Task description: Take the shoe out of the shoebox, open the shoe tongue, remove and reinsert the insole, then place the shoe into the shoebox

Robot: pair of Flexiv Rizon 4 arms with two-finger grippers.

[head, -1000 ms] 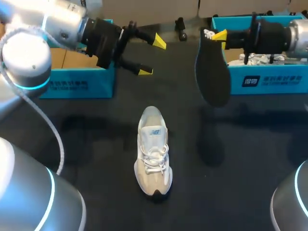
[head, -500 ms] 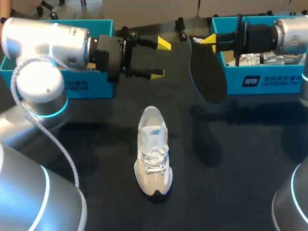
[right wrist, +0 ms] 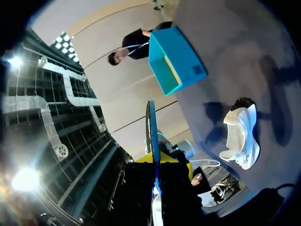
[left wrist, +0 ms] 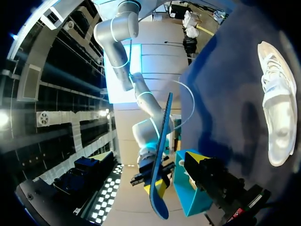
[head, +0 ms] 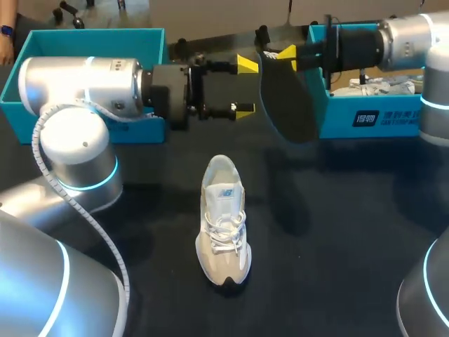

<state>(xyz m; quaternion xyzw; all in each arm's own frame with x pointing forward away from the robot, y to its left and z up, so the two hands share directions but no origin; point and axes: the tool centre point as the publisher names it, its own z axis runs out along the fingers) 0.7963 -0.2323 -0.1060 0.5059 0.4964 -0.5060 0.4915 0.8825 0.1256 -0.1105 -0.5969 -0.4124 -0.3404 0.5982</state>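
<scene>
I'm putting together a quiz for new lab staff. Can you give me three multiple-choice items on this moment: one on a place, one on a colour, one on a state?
1. Where is the shoe? A held up in the air; B on the table; C hanging off the table's edge.
2. What colour is the insole? A white; B red; C black.
3. The left hand is: A open and empty; B shut on the shoe; C shut on the insole.

Key: B, the shoe stands alone on the dark tabletop; C, the insole hanging from the right hand is black; A, its fingers are spread with nothing between them.
</scene>
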